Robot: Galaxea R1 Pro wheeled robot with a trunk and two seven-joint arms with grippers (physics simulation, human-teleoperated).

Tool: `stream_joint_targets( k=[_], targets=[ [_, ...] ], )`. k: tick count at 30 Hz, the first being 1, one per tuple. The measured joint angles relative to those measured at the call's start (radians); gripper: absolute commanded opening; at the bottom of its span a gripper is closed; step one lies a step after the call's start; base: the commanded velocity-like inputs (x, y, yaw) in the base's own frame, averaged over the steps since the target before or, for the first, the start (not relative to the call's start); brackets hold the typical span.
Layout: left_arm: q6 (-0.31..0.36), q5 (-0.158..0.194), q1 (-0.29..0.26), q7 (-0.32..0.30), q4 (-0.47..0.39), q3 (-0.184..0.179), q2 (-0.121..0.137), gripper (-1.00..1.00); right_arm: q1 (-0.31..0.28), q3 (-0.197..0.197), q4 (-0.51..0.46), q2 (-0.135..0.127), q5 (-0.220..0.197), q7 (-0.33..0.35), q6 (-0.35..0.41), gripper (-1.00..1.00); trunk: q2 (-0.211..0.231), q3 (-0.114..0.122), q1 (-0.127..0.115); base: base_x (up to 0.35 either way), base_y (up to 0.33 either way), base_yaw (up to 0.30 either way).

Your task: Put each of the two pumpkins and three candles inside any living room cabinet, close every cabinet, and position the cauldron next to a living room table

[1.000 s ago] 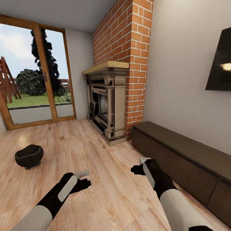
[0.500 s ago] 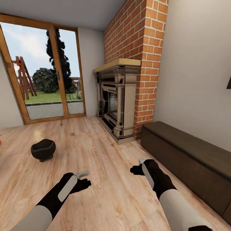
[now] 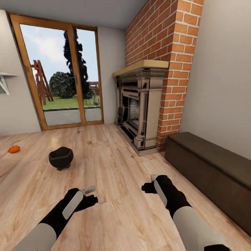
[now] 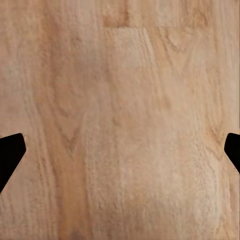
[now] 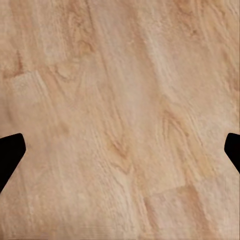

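Observation:
One small orange pumpkin (image 3: pixel 14 149) lies on the wood floor at the far left. To its right, the black round-bellied cauldron (image 3: pixel 61 158) stands upright on the floor, ahead of my left arm. The long dark-brown cabinet (image 3: pixel 209 167) runs along the right wall, its fronts shut. My left gripper (image 3: pixel 90 196) and right gripper (image 3: pixel 149 186) hover low over bare floor, well short of the cauldron. Both are open and empty: the left wrist view has the left gripper (image 4: pixel 120 155) with fingertips wide apart over planks, and the right wrist view has the right gripper (image 5: pixel 120 155) the same.
A brick chimney with a stone fireplace (image 3: pixel 141 108) juts from the right wall just beyond the cabinet. A wood-framed glass door (image 3: pixel 61 73) to the garden fills the far wall. A small shelf (image 3: pixel 5 75) hangs at the far left. Open floor lies between me and the cauldron.
The camera has swung left, so the whole scene shifted right. The pumpkin has come into view at the left and the dark screen on the right wall has left it. Both arms hold their pose.

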Motion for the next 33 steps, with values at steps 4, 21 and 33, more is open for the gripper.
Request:
stream_joint_targets(
  k=[4,21,33],
  targets=[
    [0.0,-0.001,0.0,-0.001,0.0,0.021,0.0,1.0,0.0,0.0,0.0,0.0,0.0,0.001,0.0,1.0,0.0,-0.005,0.0,0.234,0.224,0.158],
    [0.0,-0.001,0.0,-0.001,0.001,0.027,0.0,1.0,0.0,0.0,-0.004,-0.001,-0.002,0.002,-0.007,1.0,0.0,-0.014,0.0,0.257,0.228,0.102],
    [-0.001,-0.001,0.0,-0.002,0.028,0.027,-0.003,1.0,0.0,-0.001,-0.005,-0.002,-0.001,0.003,-0.008,1.0,0.0,-0.014,0.0,0.264,0.224,0.192]
  ],
)
